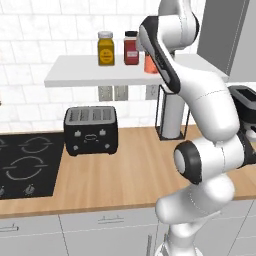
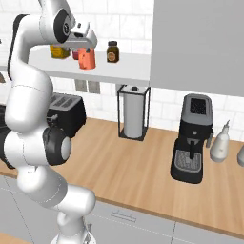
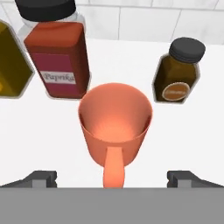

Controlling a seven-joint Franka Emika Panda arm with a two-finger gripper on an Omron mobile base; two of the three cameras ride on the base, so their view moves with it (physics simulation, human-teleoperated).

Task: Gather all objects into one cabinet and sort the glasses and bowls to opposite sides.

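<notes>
Currently salmon-orange cup (image 3: 115, 124) stands upright on white floating shelf (image 3: 192, 127), empty, handle toward camera. Gripper (image 3: 113, 178) spread wide, fingertips either side of cup, not touching. Red paprika jar (image 3: 57, 57) behind-left of cup, brown jar (image 3: 178, 72) behind-right, yellow jar (image 3: 11, 65) far left.

The arm is reaching up high, its elbow bending sharply and the forearm angling forward and slightly down. The wrist is tilting the hand downward. The gripper (image 3: 112, 178) is hanging with its jaws spread wide, the two dark fingertips (image 3: 41, 178) standing far apart at either side, gripping nothing and touching nothing between them.
</notes>
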